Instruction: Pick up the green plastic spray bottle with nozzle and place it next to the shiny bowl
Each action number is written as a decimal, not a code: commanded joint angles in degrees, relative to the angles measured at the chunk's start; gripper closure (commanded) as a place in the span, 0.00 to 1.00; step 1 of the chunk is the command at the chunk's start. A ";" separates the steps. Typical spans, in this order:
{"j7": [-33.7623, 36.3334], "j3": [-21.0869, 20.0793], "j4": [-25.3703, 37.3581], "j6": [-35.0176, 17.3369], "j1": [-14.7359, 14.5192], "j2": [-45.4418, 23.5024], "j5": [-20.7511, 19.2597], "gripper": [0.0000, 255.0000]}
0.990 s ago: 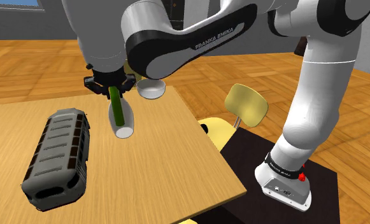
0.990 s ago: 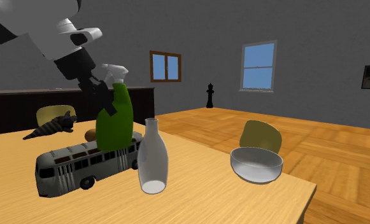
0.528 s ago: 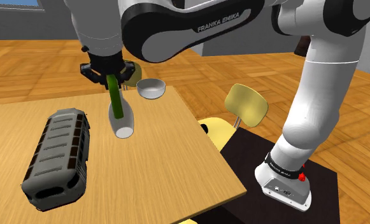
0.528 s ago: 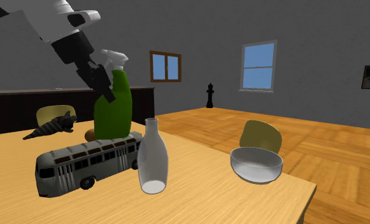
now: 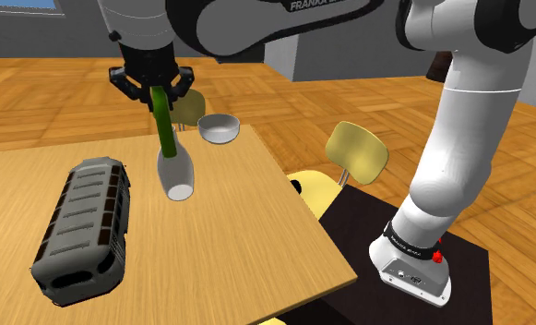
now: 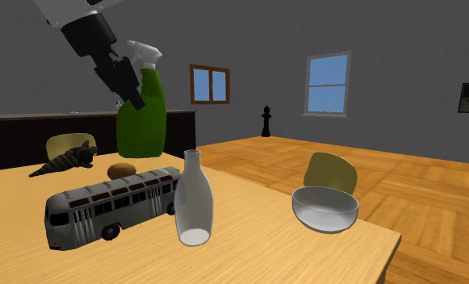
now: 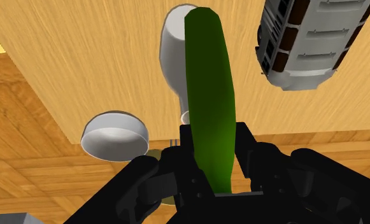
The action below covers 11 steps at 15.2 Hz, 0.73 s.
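Since the earlier frames, the gripper (image 5: 155, 88) has risen and carried the green spray bottle (image 5: 165, 127) higher above the table (image 5: 256, 231).

Shoulder view: the spray bottle hangs over the white bottle (image 5: 175, 175). The shiny bowl (image 5: 219, 128) sits just beyond, near the table's far corner.

Second exterior view: the spray bottle is airborne, higher than the toy bus (image 6: 111, 203). Its body is glossy green, with a pale trigger nozzle on top.

Wrist view: the fingers (image 7: 177, 175) clasp the spray bottle near its upper end.

Risk: with so high a grip, the spray bottle may swing or slip. Its base could also topple the white bottle during transfer.
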<state>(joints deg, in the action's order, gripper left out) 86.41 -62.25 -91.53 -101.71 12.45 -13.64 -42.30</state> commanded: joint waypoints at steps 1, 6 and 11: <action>-0.58 0.09 2.01 1.65 -0.78 -0.56 -0.28 1.00; -2.17 0.15 6.40 5.30 -2.23 -1.25 -0.55 1.00; -4.13 1.01 8.15 5.17 -1.68 -2.57 -1.42 1.00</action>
<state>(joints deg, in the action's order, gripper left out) 83.04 -61.67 -83.67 -95.96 10.30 -15.60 -43.31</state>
